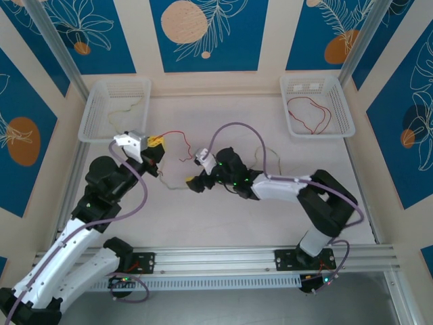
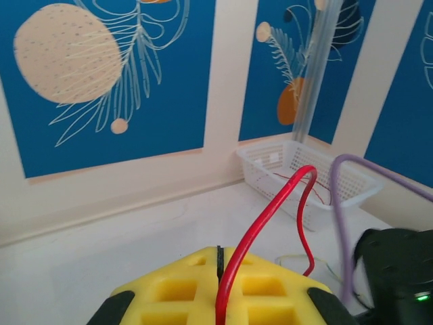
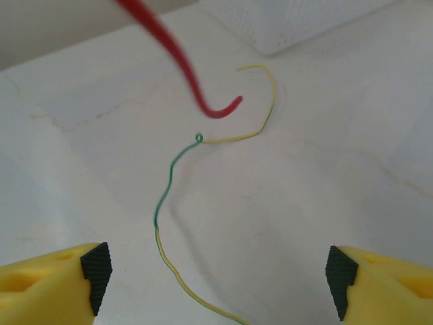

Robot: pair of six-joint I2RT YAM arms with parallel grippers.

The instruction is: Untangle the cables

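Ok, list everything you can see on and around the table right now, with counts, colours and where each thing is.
table: 1, white, under everything
baskets: 2, white mesh, far-left corner and far-right corner
red cable: 1, red, lifted off the surface left of centre
green-and-yellow wire: 1, green running into yellow, lying flat near the centre
red wire: 1, red, inside the far-right basket
pale wire: 1, yellowish, too thin to be sure, inside the far-left basket
purple arm cables: 2, purple, one looping along each arm
left gripper: 1, yellow fingers, shut on the red cable
right gripper: 1, yellow fingers with black tips, open above the green-and-yellow wire
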